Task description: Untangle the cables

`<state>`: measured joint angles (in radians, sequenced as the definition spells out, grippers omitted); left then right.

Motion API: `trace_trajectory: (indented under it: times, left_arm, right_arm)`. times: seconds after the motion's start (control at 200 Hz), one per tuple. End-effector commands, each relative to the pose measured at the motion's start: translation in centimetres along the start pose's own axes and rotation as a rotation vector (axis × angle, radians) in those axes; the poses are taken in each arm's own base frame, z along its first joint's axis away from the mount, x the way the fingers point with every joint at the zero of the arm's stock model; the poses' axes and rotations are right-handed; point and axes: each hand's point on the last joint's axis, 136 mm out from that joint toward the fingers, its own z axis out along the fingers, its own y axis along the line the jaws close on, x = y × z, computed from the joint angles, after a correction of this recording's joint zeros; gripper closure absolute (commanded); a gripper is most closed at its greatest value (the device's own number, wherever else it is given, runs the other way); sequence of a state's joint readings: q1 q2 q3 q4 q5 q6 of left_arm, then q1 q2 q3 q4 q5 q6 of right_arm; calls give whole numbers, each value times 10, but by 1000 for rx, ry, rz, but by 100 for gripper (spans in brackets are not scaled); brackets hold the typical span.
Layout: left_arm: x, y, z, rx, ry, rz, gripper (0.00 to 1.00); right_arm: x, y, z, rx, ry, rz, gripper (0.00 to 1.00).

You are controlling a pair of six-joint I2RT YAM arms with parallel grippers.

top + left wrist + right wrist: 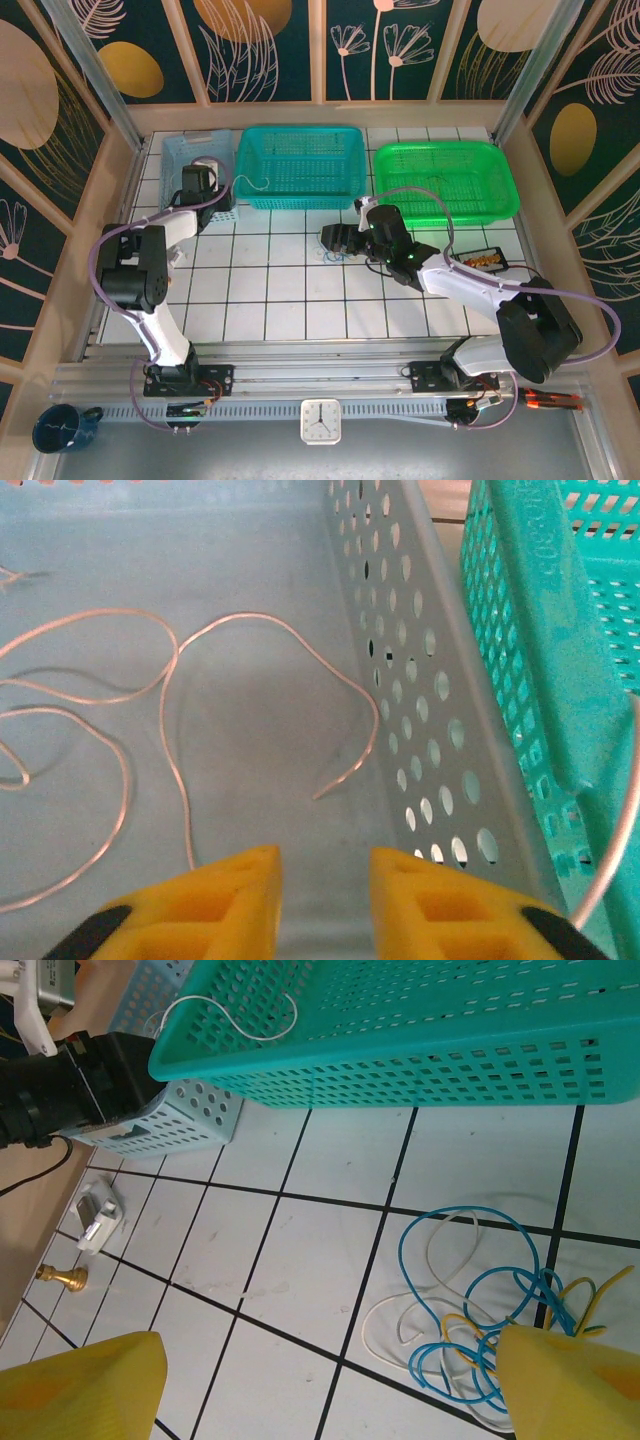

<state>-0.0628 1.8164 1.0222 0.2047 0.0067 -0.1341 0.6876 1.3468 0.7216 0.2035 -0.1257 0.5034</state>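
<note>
The cables (480,1330) lie as a small knot of blue, whitish and yellow cords on the white tiles, also seen under the right arm's head (335,256). My right gripper (328,1345) hovers over them, wide open, its right finger (570,1380) over the knot's edge and nothing held. A separate thin whitish cable (170,730) lies loose on the floor of the light blue basket (400,630). My left gripper (325,880) hangs inside that basket (200,150), jaws apart with nothing between them. Another whitish cable (240,1020) drapes over the teal basket's rim (330,1055).
The teal basket (300,165) stands at the back middle, a green basket (445,180) to its right. A black tray (480,262) with orange bits sits near the right arm. A small white plug (98,1220) and a brass piece (62,1278) lie on the tiles.
</note>
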Motion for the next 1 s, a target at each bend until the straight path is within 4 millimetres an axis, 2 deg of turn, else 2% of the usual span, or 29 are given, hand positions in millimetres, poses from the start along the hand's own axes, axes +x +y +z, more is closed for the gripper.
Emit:
trace_trajectory:
  times: [0.0,0.265,0.385,0.445,0.5,0.606,0.681,0.831,0.996]
  left_arm:
    - [-8,10,9,-40,4,-28,75]
    - [-6,15,24,-62,66,-55,79]
    - [-22,21,10,-79,21,-88,78]
    - [-38,20,-3,-65,-26,-110,71]
    - [-54,15,-16,-38,-64,-114,62]
    - [-83,0,-38,39,-117,-108,51]
    - [-94,-17,-45,124,-113,-103,45]
    - [-96,-42,-45,243,-55,-92,40]
    - [-77,-59,-31,263,21,-50,36]
  right_arm:
    - [-4,1,-6,-10,-21,10,15]
    - [-5,2,-7,-10,-19,7,15]
    - [-10,6,-7,-13,-22,-2,15]
    - [-14,9,-6,-20,-24,-8,15]
    - [-16,11,-5,-26,-23,-12,15]
    - [-21,16,-1,-37,-18,-19,15]
    - [-25,19,2,-46,-17,-24,15]
    - [-30,24,7,-63,-16,-29,15]
    - [-31,25,9,-70,-15,-26,15]
